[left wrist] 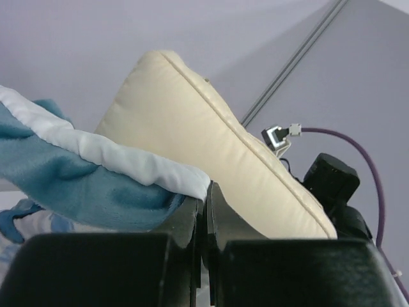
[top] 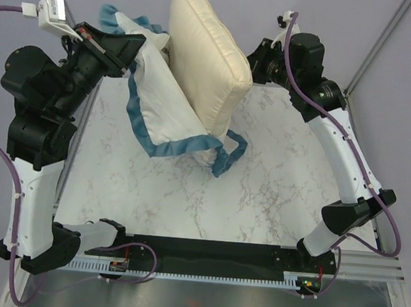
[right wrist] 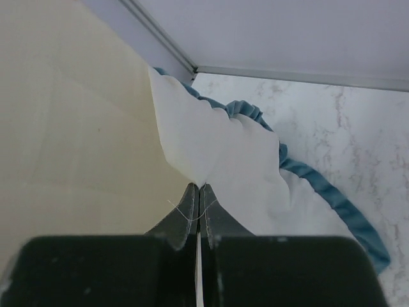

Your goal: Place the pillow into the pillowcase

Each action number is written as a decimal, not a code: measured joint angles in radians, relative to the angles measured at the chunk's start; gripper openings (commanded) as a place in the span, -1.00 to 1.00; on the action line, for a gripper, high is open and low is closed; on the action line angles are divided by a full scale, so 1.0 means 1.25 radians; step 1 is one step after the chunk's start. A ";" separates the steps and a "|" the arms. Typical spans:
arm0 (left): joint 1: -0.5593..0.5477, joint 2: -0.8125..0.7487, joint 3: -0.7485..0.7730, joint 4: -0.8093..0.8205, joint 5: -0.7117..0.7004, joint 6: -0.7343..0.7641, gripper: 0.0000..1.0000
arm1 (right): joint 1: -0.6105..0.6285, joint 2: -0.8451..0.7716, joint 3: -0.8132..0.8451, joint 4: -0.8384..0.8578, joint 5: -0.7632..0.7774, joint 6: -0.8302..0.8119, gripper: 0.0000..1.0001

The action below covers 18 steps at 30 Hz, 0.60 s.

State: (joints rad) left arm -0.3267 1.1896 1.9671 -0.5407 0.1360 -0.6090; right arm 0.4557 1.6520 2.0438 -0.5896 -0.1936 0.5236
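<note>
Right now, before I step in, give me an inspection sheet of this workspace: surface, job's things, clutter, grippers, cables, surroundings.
Surface: white marbled table.
Job's things: pillow stands tilted, its lower end in the mouth of the pillowcase; most of it is out.
Clutter: nothing seen.
Grippers: left gripper shut on the pillowcase's edge; right gripper shut on its white fabric, beside the pillow.
Cables: purple cables run along both arms; none seen on the fabric.
Surroundings: grey walls; metal frame posts at the back corners.
</note>
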 measured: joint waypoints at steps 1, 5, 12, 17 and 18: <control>0.000 0.010 0.026 0.000 -0.001 0.000 -0.95 | -0.006 0.000 -0.004 0.012 -0.021 0.013 -1.00; 0.000 0.051 0.141 -0.023 -0.019 0.001 -0.95 | -0.042 0.000 -0.010 0.041 -0.111 0.072 -1.00; -0.001 0.027 0.162 0.000 -0.079 0.004 -0.95 | -0.237 -0.018 -0.023 0.200 -0.296 0.270 -1.00; -0.002 -0.067 -0.059 0.112 -0.102 -0.021 -0.95 | -0.353 -0.034 -0.027 0.426 -0.399 0.461 -1.00; -0.002 -0.072 -0.092 0.128 -0.101 -0.032 -0.95 | -0.368 -0.034 -0.022 0.463 -0.414 0.496 -1.00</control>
State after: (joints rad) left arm -0.3294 1.1000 1.8523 -0.3805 0.0093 -0.6495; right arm -0.0044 1.6089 2.0167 -0.0105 -0.7109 1.1439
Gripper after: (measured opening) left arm 0.044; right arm 0.011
